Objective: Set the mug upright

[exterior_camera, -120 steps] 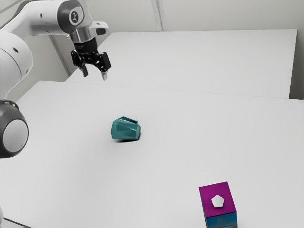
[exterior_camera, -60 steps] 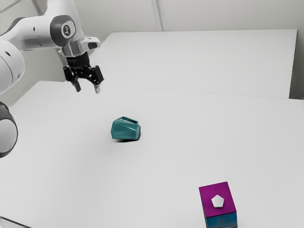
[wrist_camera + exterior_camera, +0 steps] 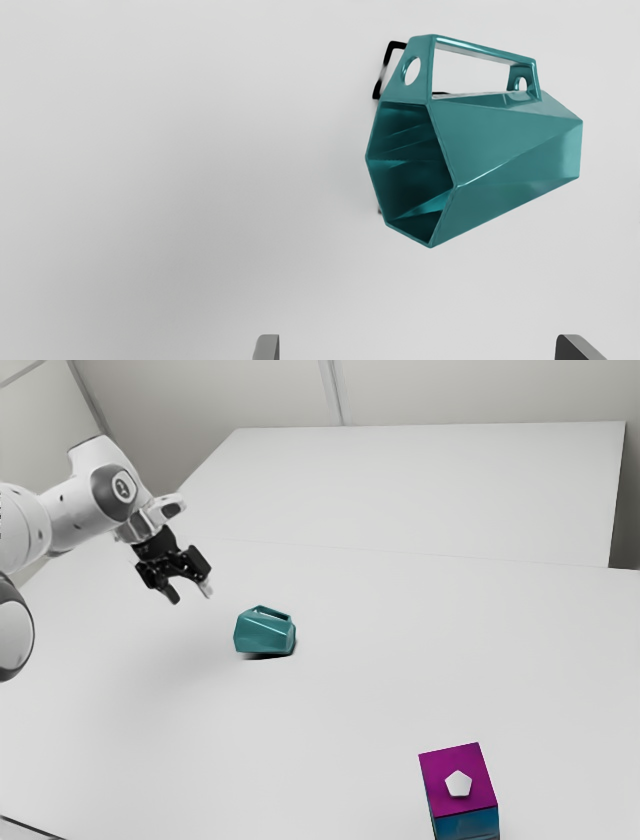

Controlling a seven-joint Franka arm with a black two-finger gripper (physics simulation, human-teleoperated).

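In the exterior view, the open claw hangs over the worktop near the teal mug, which lies on its side. In the wrist view, the fingers stand wide apart, the mug's hollow mouth showing beyond them.

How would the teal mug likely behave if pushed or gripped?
The mug looks stiff: its crisp facets suggest it would keep its shape when squeezed. Lying on its side, it would probably rock from one flat face to another rather than roll freely. Its glossy surface may be somewhat slippery.
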